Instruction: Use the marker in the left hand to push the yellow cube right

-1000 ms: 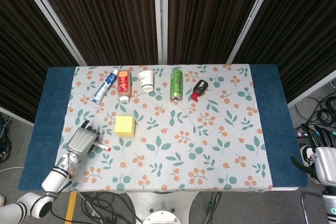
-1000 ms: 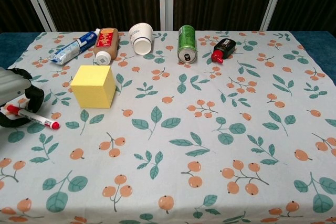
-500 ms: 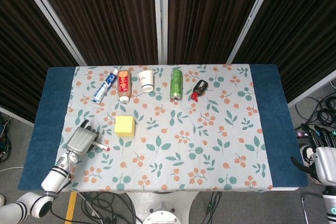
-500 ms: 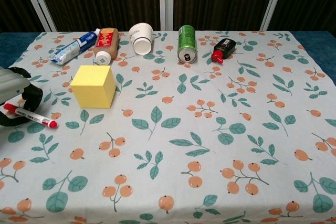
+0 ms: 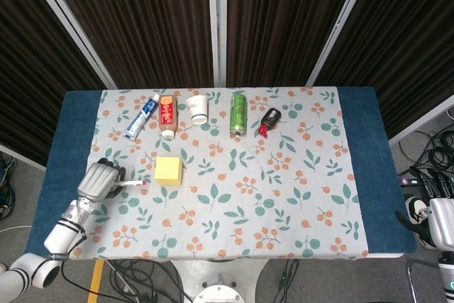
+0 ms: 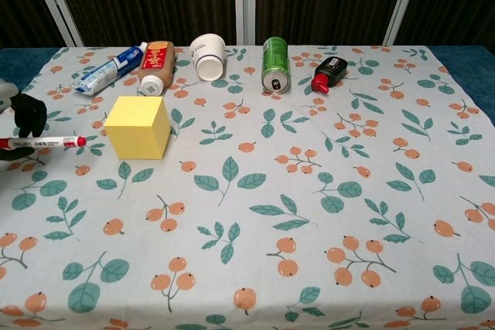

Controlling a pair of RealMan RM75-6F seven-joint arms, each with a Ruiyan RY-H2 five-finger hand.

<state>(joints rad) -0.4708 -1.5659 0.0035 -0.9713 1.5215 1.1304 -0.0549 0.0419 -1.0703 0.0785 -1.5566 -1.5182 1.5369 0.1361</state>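
Note:
The yellow cube (image 5: 169,170) (image 6: 138,127) stands on the floral cloth, left of centre. My left hand (image 5: 98,179) (image 6: 23,117) sits to the cube's left and grips a white marker with a red cap (image 5: 132,184) (image 6: 42,143). The marker lies nearly level, its red tip pointing right at the cube's left face with a small gap between them. My right hand (image 5: 434,222) hangs off the table's right edge, low in the head view; its fingers are too small to read.
Along the far edge lie a toothpaste tube (image 6: 108,70), a brown sauce bottle (image 6: 155,66), a white cup (image 6: 209,56), a green can (image 6: 274,63) and a small black bottle with a red cap (image 6: 328,73). Blue table edges (image 5: 67,140) flank the cloth.
My left hand has moved up and left, and the marker has swung from slanting down-right to nearly level, its tip now beside the cube's left face. The cube has not moved.

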